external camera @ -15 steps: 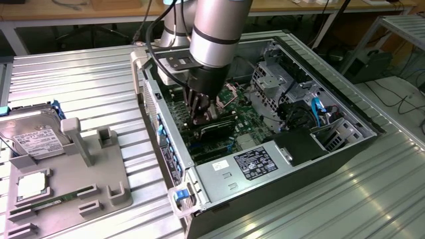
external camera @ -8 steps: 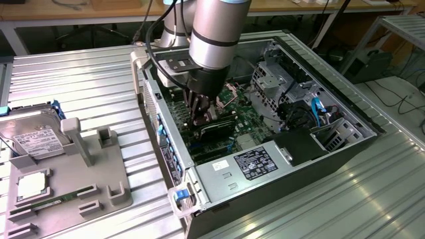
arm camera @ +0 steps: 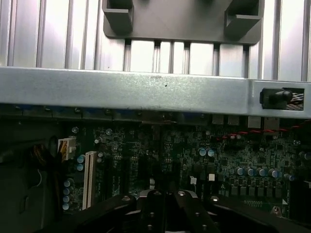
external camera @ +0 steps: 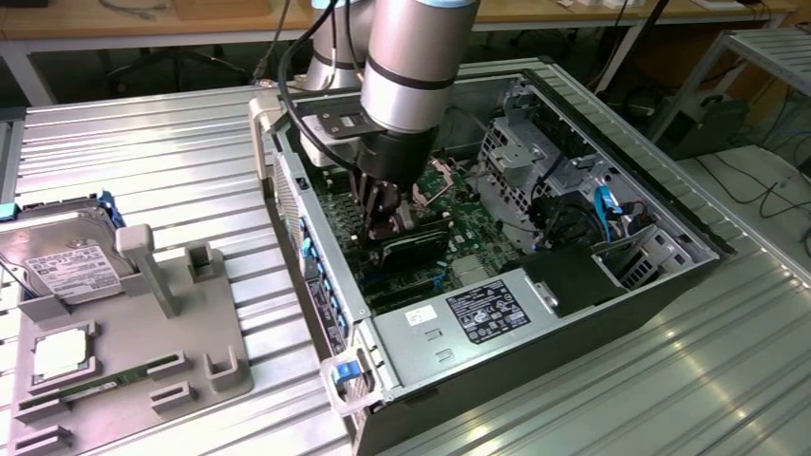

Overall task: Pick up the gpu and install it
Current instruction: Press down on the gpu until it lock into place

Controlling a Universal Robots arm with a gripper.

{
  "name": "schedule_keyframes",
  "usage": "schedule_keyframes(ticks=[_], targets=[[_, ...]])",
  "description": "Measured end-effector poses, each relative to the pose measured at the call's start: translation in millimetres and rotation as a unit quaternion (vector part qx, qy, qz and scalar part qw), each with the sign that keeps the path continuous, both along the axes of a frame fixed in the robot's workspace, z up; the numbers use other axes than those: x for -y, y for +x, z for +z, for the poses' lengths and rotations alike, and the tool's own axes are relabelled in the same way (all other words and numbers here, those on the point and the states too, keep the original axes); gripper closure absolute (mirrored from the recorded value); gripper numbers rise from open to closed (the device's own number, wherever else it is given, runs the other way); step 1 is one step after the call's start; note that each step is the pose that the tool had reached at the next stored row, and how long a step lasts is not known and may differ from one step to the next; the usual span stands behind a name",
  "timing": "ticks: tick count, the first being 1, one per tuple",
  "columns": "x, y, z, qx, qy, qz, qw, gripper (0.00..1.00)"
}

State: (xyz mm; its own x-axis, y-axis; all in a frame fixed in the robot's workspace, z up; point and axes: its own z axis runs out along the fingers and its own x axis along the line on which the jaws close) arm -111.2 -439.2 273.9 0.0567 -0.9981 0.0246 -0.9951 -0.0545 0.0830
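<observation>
Closest to the wrist camera are my fingers [arm camera: 165, 204], drawn fully together, with the motherboard [arm camera: 194, 155] directly beyond them and the case wall [arm camera: 146, 92] crossing above it. From the exterior view, my gripper [external camera: 386, 223] is lowered inside the open PC case [external camera: 659, 204], and its tips stand on or just over a dark flat block that I take to be the gpu [external camera: 412, 249], lying down against the board; my fingers are shut on nothing and do not pinch its edge, but whether they press on it cannot be told, since the arm hides the contact. I judge the gpu to be light and stiff but fragile: a thin circuit card with exposed components and a fan block on one face. Hold it by the long edges of the card or by the fan housing, never by the connector edge, and keep the force straight into the slot so that the card does not flex. Outside the case, at the exterior view's left, the grey fixture [external camera: 140, 313] carries the hard drive [external camera: 64, 266] and a memory stick [external camera: 95, 388], both well apart from my gripper.
</observation>
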Motion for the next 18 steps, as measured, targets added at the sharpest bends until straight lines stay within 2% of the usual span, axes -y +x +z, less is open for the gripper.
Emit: schedule_keyframes(ticks=[1,3,6,7,11,12,18], targets=[[0.2,-0.1,3.5,-0.0006,-0.0009,0.0,1.0,0.89],[0.2,-0.1,10.2,-0.0007,-0.001,0.0,1.0,0.89],[0.1,-0.1,12.2,0.0002,-0.0009,0.0,1.0,0.89],[0.0,-0.1,12.4,0.0028,-0.0011,0.0,1.0,0.89],[-0.5,0.1,11.8,0.0196,-0.001,0.0,0.9998,0.89],[-0.5,0.2,11.6,0.022,-0.001,0.0,0.9998,0.89],[-0.5,0.1,11.7,0.022,-0.0011,0.0,0.9998,0.89]])
